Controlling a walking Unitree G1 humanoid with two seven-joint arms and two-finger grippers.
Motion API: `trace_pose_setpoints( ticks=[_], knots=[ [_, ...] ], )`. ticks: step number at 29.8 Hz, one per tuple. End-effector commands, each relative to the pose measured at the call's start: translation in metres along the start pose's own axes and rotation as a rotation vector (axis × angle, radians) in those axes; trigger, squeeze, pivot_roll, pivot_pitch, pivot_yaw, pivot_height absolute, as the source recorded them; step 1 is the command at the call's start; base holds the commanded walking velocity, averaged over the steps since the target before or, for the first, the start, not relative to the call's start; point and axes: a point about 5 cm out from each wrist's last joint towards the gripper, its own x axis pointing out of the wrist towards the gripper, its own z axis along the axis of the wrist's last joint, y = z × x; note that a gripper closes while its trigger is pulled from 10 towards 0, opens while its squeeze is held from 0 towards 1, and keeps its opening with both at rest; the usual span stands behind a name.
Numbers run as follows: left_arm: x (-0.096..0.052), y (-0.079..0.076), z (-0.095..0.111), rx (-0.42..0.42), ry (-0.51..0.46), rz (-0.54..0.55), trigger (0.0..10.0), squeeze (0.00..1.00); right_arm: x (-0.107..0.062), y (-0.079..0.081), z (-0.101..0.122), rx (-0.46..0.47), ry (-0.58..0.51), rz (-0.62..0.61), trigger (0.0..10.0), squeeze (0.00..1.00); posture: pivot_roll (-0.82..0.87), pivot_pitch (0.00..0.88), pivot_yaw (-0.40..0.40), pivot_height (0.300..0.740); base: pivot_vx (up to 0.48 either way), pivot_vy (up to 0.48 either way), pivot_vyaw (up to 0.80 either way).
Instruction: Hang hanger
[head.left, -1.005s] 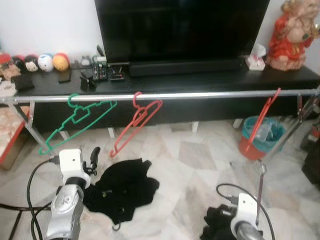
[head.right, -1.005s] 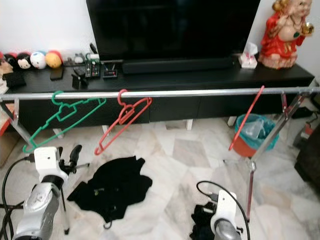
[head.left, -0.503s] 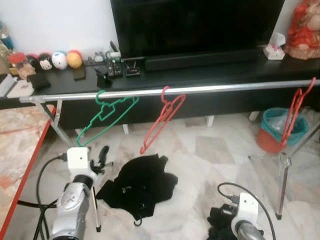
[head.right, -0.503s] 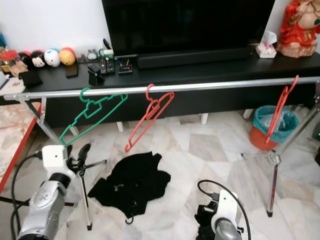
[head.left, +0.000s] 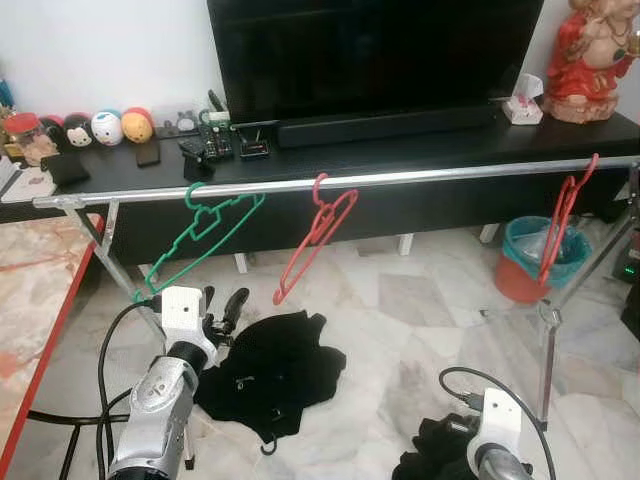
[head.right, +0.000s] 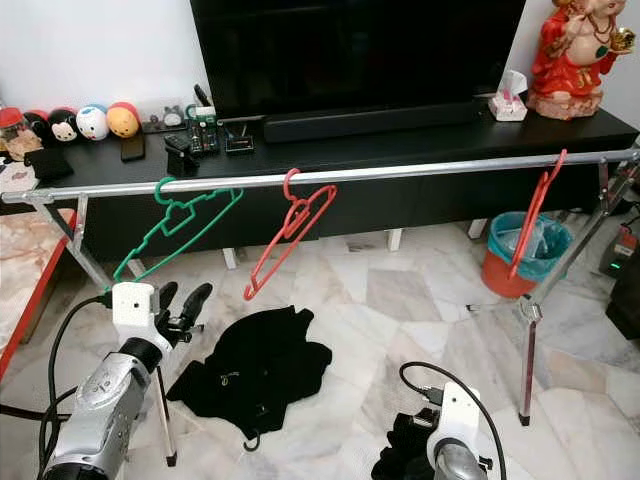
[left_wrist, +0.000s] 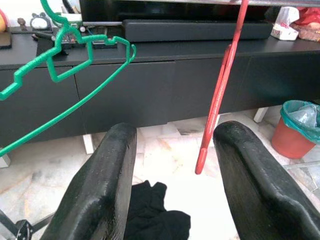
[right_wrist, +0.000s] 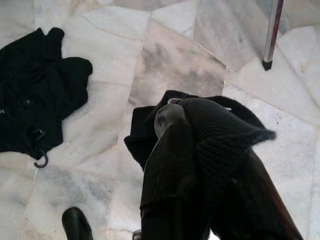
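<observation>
Hanger hook (right_wrist: 40, 161) is seen poking from the black garment (head.left: 268, 370) on the marble floor, at six o'clock below the rail (head.left: 400, 178); hanging remains undone. Left gripper (head.left: 224, 310) is held spread, empty; right gripper (right_wrist: 200, 150) is clenched on dark cloth (right_wrist: 215, 125).

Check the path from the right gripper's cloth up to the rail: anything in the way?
Nothing visible does. The right gripper holds the cloth low over the floor, and the rail above it is bare between the middle red hanger and the far red hanger.
</observation>
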Motion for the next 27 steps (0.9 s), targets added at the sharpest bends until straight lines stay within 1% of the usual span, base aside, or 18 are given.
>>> trace_pose_setpoints(
  ticks=[1,27],
  knots=[
    [0.0032,-0.0002,0.0013,0.005,0.011,-0.011,10.0,0.0,0.0,0.0008,-0.0001,0.009,0.001,0.005,10.0,0.0,-0.01,0.0,0.036,0.74,0.0,0.0,-0.77],
    [0.0038,-0.0002,0.0009,0.009,0.014,-0.011,10.0,0.0,0.0,0.0008,-0.0001,0.001,0.0,0.005,10.0,0.0,-0.01,0.0,0.036,0.74,0.0,0.0,-0.77]
  ],
)
